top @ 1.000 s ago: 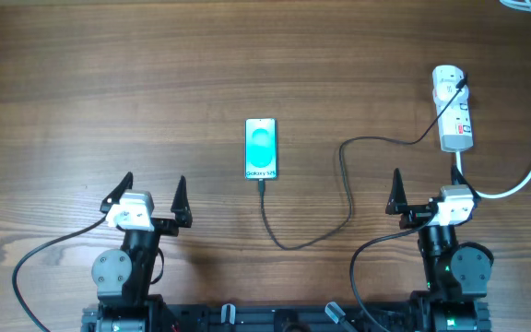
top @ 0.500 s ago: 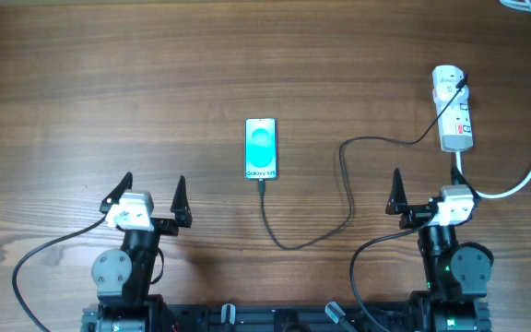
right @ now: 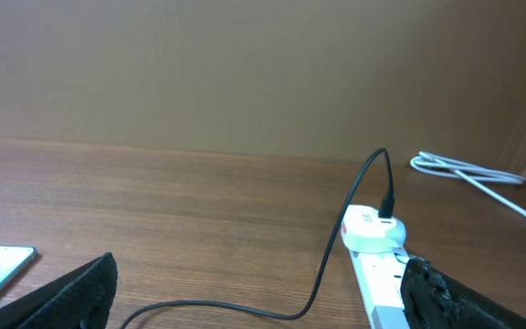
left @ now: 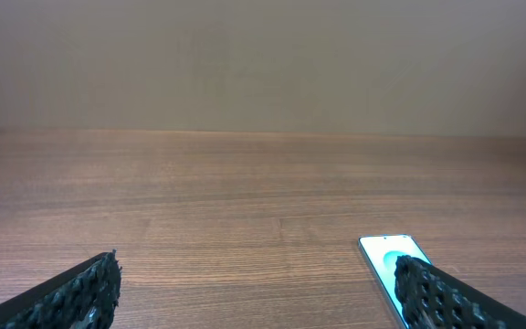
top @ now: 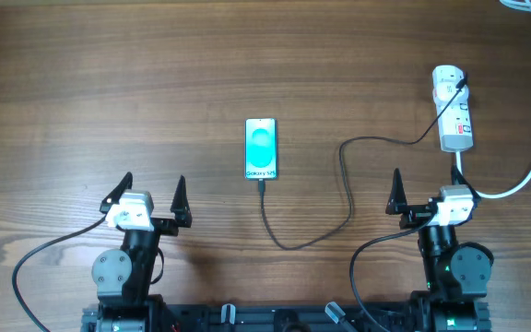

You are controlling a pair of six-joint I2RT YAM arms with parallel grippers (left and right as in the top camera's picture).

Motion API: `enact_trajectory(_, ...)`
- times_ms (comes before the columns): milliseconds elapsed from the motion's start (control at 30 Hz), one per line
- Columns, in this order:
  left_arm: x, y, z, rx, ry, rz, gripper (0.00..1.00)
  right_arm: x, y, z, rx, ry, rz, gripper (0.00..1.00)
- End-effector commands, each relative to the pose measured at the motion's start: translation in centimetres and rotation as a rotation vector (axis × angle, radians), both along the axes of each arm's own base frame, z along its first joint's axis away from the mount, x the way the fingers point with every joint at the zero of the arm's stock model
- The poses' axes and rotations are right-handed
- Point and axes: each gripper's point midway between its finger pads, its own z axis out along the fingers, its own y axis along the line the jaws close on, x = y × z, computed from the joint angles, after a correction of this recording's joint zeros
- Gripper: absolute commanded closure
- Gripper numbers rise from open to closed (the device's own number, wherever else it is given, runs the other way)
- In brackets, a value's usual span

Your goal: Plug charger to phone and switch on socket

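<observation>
- Overhead: nothing has moved in the last second, so the task looks stalled or finished. The charger (top: 347,184) reaches the phone (top: 260,148). The left end effector (top: 153,184) and right end effector (top: 429,189) gape wide and empty.
- Left wrist: the phone lies ahead-right on the desk (left: 245,183), untouched.
- Right wrist: the socket (right: 377,247) lies ahead-right, and its switch is unreadable.
</observation>
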Motion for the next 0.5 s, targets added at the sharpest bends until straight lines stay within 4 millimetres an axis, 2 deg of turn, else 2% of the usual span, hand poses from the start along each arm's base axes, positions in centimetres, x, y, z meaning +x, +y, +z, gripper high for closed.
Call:
enact_trajectory(0,0.0,0.38,-0.12,0.02,-0.003,0.017,0.0,-0.05,-0.09,0.23,-0.017,-0.012,-0.003,0.0)
enact_trajectory(467,0.0,0.38,-0.12,0.02,-0.003,0.017,0.0,-0.04,-0.02,0.2,-0.016,-0.011,0.001,0.0)
